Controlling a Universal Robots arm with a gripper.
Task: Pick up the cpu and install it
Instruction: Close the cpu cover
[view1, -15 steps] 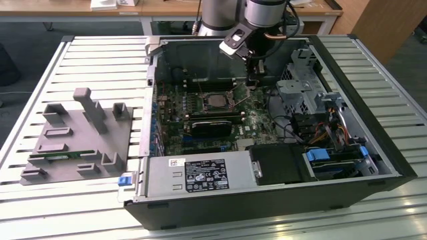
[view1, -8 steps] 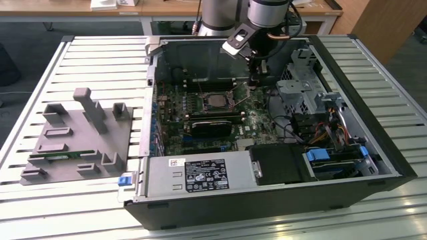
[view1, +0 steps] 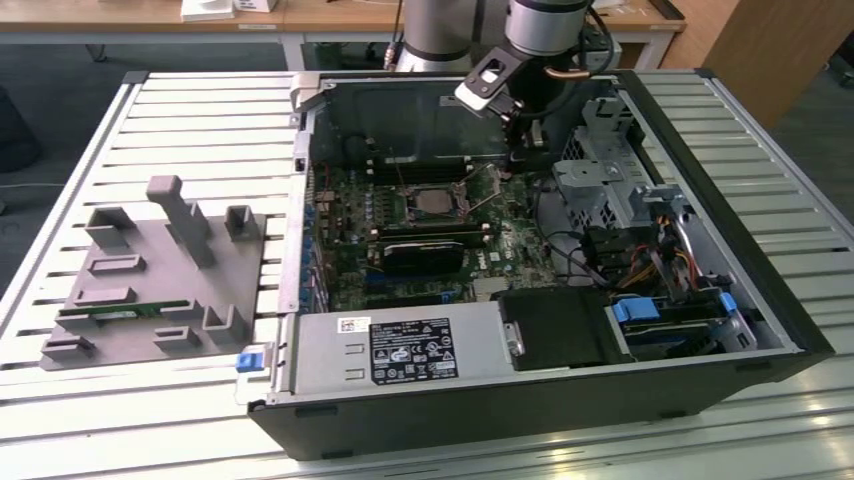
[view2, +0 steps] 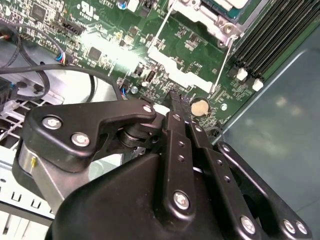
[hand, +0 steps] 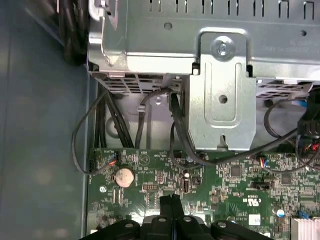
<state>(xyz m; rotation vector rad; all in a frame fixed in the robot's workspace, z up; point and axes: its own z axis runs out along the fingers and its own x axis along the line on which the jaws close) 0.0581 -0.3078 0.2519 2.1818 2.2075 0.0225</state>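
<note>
Your gripper (view1: 523, 152) is pinched closed and holds nothing. In both wrist views its tip (view2: 173, 97) (hand: 172, 199) hovers close over the motherboard (view1: 400, 235), just beside the coin cell (view2: 200, 107) (hand: 123, 176). The cpu (view1: 434, 203) already lies in its socket, near the gripper but apart from it.

Your main risk, as I judge it, is the closed tip scraping the small parts around the coin cell. It could also catch the raised load plate (view1: 478, 182) (view2: 175, 67). With nothing clamping it, a knocked cpu could shift and bend the socket contacts.

The cpu lies flat, silver top up. It is square, so it has no real long axis, and its edges run parallel to the socket frame. I cannot tell its corner mark.
</note>
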